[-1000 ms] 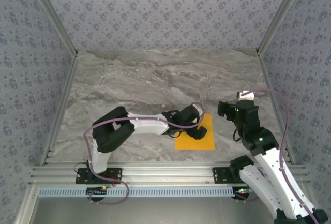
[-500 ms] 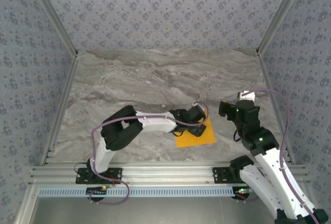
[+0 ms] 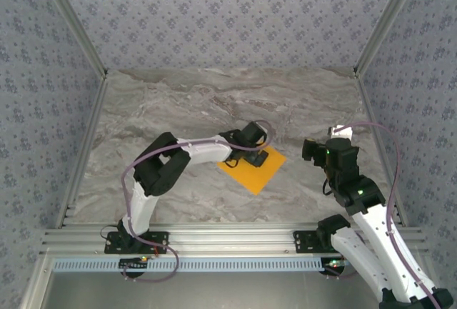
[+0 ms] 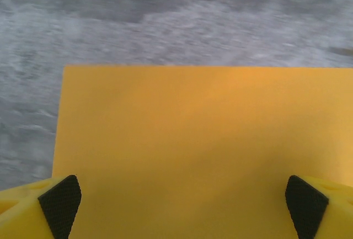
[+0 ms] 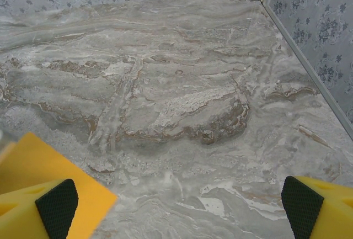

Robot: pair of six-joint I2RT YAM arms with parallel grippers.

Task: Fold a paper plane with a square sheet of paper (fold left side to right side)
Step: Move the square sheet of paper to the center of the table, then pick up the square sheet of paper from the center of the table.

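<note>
Currently the task stands at its very start, judged from how things lie. The counter is a marbled grey slab enclosed by patterned walls, and it carries one task item.

The left arm reaches from its base toward the middle of the counter. The right arm stands raised at the right side, well short of the centre.

The square sheet of paper lies flat on the counter, slightly right of centre and nearer the arm bases than the far wall. It is turned so that its corners, not its edges, face the counter sides. No crease, raised flap or doubled layer is visible in the top view. The left wrist view shows the sheet as one plain orange-yellow surface with a straight far edge and a sharp far-left corner. The right wrist view catches one corner of the sheet at the lower left.

The left end effector sits over the far part of the sheet with its jaws spread wide and nothing between them. Whether it touches the paper cannot be told. The right end effector hovers just right of the sheet, apart from it, jaws also spread wide and holding nothing.

Assessment: no fold is made. The left-to-right fold and every later crease of the plane remain to be done.
</note>
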